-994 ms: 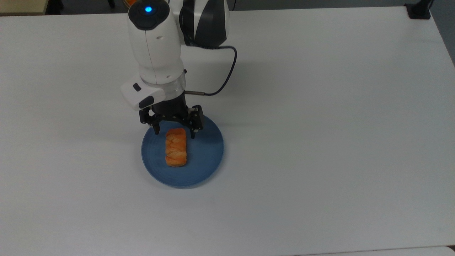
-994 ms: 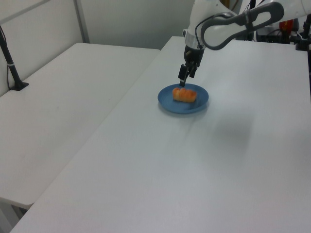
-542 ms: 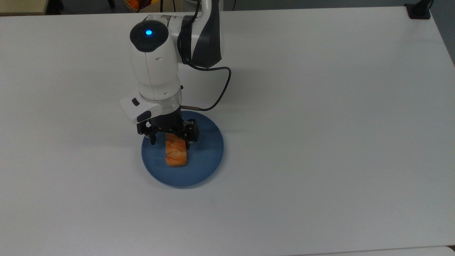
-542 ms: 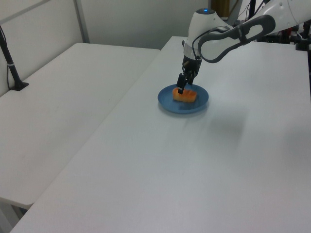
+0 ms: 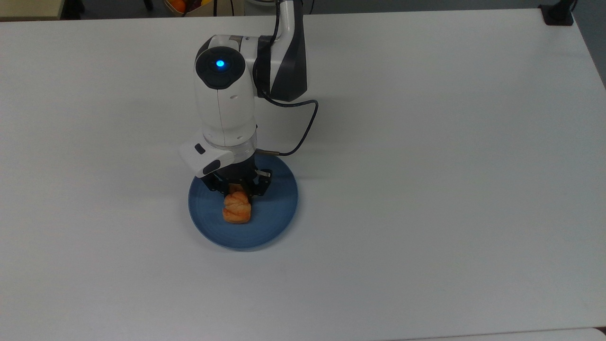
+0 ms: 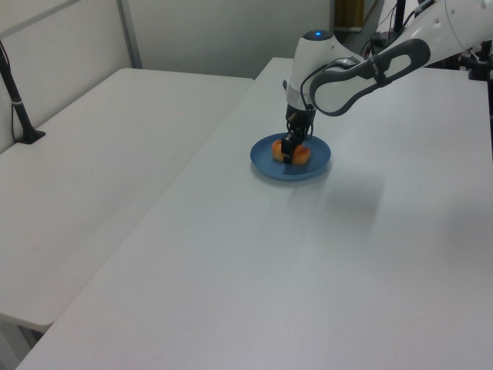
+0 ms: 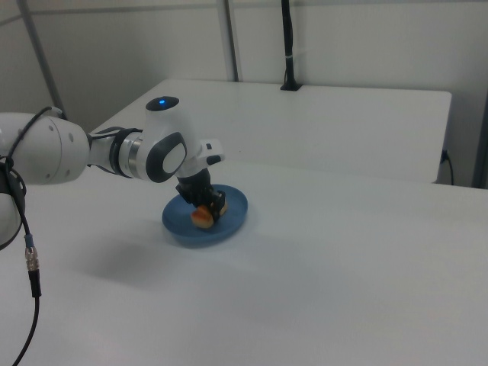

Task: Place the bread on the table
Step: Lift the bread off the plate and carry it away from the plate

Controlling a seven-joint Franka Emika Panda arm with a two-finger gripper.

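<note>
The bread (image 5: pixel 236 211), a small golden-orange piece, lies on the round blue plate (image 5: pixel 277 208) on the white table (image 5: pixel 426 189). My gripper (image 5: pixel 239 192) points straight down over the bread's far end, its black fingers pressed against the bread's two long sides and shut on it. In the left view the gripper (image 6: pixel 289 153) cuts across the middle of the bread (image 6: pixel 303 156), which rests on the plate (image 6: pixel 317 167). In the right view the bread (image 7: pixel 201 219) sits under the gripper (image 7: pixel 207 209) on the plate (image 7: pixel 232 217).
A black cable (image 5: pixel 305 128) loops off the wrist above the table. A black clamp (image 5: pixel 558 14) stands at the top view's upper right corner. A second white table (image 6: pixel 92 154) with a black post (image 6: pixel 19 108) adjoins on the left view's left.
The gripper came down from above the plate's far rim onto the bread, and its fingers moved from wide apart to tight against the bread's sides. The bread stays on the plate.
</note>
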